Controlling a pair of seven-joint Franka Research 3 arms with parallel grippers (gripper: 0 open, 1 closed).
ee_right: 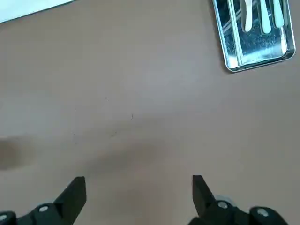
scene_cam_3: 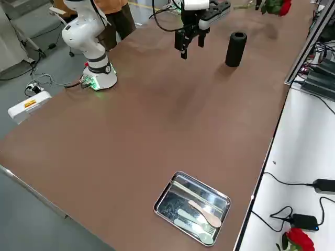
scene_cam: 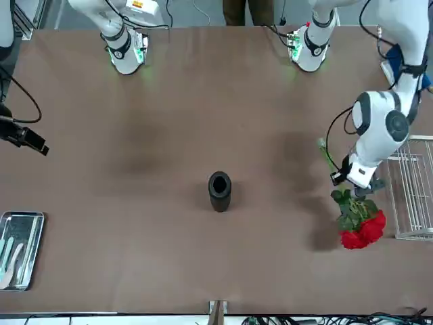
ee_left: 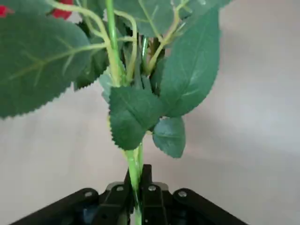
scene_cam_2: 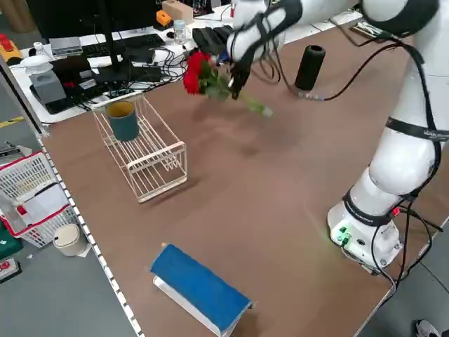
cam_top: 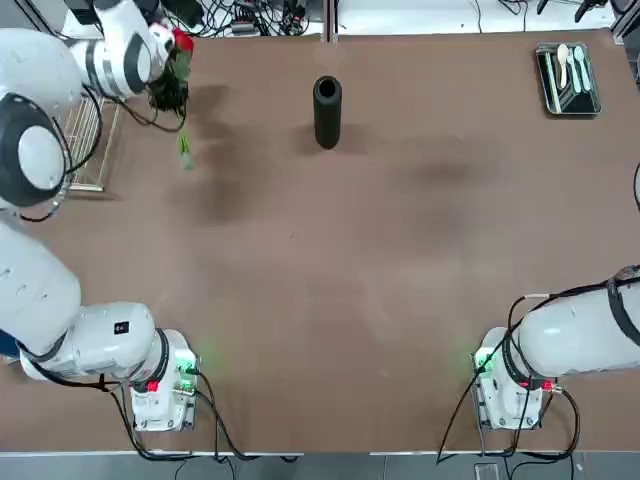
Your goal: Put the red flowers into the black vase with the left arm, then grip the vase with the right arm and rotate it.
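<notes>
Red flowers (scene_cam: 362, 230) pinched in left end effector (ee_left: 137, 190), stem roughly level, blooms outward.

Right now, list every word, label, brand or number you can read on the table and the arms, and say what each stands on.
No text can be read.
Small dark label on the left white robot arm: too small to read.
Yellow sticker on the right white robot arm: blurred.
Tall matte black vase, metal tray: no lettering shows.
</notes>
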